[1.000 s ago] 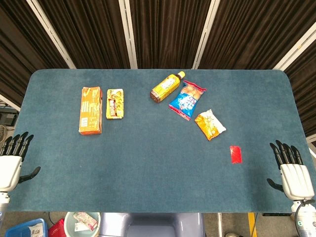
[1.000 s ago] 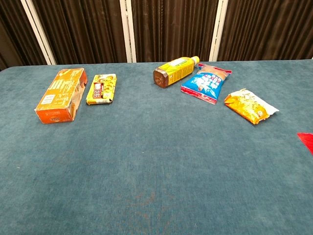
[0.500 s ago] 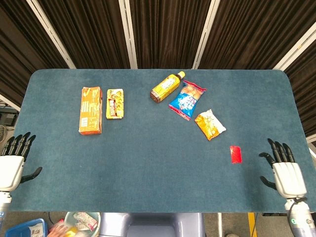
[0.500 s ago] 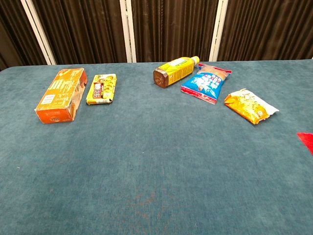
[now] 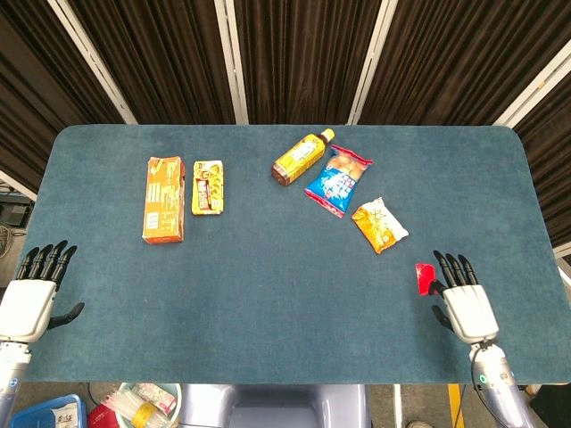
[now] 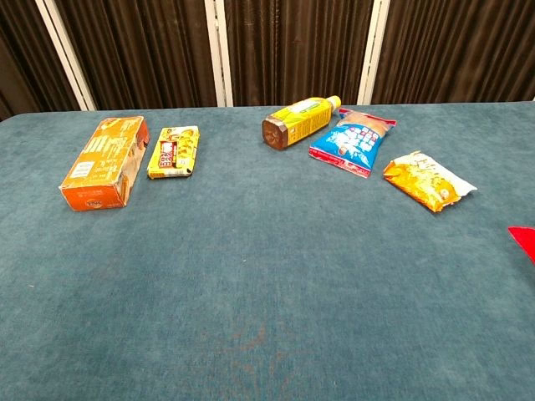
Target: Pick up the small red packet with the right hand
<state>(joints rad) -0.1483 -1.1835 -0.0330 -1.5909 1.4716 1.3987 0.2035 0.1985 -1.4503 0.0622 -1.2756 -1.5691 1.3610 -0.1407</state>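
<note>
Dark curtains hang behind a blue-green felt table [image 5: 268,294]. At eight o'clock the left hand [image 5: 31,299] waits over the edge, fingers spread, empty. Across the far half lie an orange box [image 5: 164,199], a yellow pack [image 5: 208,186], a bottle [image 5: 302,158], a blue bag [image 5: 339,181] and an orange bag [image 5: 379,225]. At four o'clock the red packet [image 5: 423,278] lies flat; the right hand [image 5: 464,303], open and empty, has slid in from the edge until its fingertips [image 5: 439,264] overlap the packet, so grasping looks imminent.
</note>
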